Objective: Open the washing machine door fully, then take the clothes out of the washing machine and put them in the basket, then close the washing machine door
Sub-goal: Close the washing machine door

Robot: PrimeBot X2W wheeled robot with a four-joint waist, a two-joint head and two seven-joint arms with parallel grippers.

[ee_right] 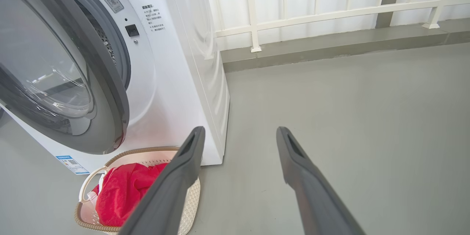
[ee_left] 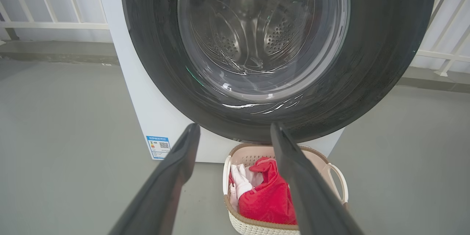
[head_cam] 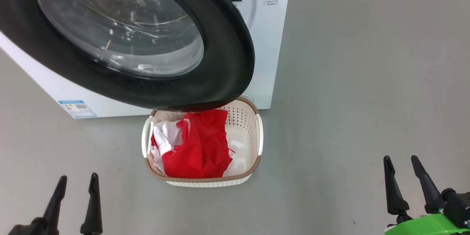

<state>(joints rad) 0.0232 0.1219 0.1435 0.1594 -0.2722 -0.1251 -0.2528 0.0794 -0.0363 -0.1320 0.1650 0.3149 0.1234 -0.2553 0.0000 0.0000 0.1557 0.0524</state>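
Red jersey [head_cam: 200, 147] and white cloth [head_cam: 167, 136] lie in the small cream plastic basket [head_cam: 205, 180] with a brown rim, ahead of both grippers and between them. The left gripper [head_cam: 79, 176] and right gripper [head_cam: 400, 158] hold nothing, dark fingers wide apart. Just past the basket, farther from the fingers, hangs the round black-rimmed glass door [head_cam: 224, 44] of the white washing machine [head_cam: 268, 44], not shut.

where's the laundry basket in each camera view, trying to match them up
head view: the basket is at lower centre, on the floor.
left wrist view: basket at the bottom edge, right of centre.
right wrist view: basket in the bottom left corner.
shared landmark: the blue label sticker low on the washing machine, to the basket's left in all three.
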